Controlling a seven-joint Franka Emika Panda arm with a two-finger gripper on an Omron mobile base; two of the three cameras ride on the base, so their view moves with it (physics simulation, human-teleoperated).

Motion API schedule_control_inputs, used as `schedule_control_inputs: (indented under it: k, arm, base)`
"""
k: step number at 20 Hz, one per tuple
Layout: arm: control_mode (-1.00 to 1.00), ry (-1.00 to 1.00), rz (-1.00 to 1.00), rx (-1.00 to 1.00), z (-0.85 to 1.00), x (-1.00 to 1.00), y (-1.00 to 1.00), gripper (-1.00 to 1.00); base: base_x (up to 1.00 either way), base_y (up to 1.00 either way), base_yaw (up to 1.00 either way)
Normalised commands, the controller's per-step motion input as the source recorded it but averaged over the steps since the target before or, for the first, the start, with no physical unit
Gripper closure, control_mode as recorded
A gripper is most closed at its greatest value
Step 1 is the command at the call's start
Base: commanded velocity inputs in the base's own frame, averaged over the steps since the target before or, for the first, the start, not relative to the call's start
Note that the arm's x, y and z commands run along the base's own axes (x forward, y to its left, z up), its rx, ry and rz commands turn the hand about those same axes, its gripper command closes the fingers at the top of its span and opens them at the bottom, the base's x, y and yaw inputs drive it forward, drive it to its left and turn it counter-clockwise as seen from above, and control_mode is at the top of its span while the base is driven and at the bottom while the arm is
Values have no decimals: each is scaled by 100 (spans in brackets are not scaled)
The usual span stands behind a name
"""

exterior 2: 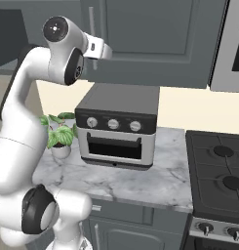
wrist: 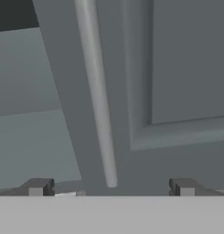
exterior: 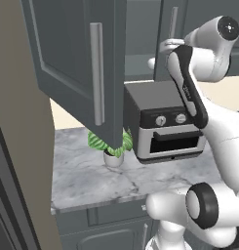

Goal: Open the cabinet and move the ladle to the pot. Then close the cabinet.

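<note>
Cabinet (wrist: 177, 68) handle (wrist: 97, 91) between open pincer (wrist: 111, 186) tips

no readable text, labels or numbers

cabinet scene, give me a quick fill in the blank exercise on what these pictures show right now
1. The left door of the cabinet stands ____.
2. In the hand view, the tool faces the right door's silver ____, with its fingertips apart.
3. The toaster oven sits on a ____ counter.
4. Beside the toaster oven stands a potted ____ in a white pot.

Missing words: open; handle; marble; plant
</note>
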Motion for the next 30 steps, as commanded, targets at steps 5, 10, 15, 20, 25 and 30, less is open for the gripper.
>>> schedule_control_inputs:
  k: [5,10,15,20,25,30]
  arm:
    - [-100,0,0,0,0,45,-1,-100]
    - [-100,0,0,0,0,48,-2,-100]
    - [-100,0,0,0,0,51,0,-100]
    - [-100,0,0,0,0,45,0,-100]
    - [-100,0,0,0,-2,39,0,100]
    - [-100,-1,0,0,-1,43,-15,100]
  base:
    - [0,0,0]
    - [0,0,0]
    - [0,0,0]
    - [0,0,0]
    - [0,0,0]
    - [0,0,0]
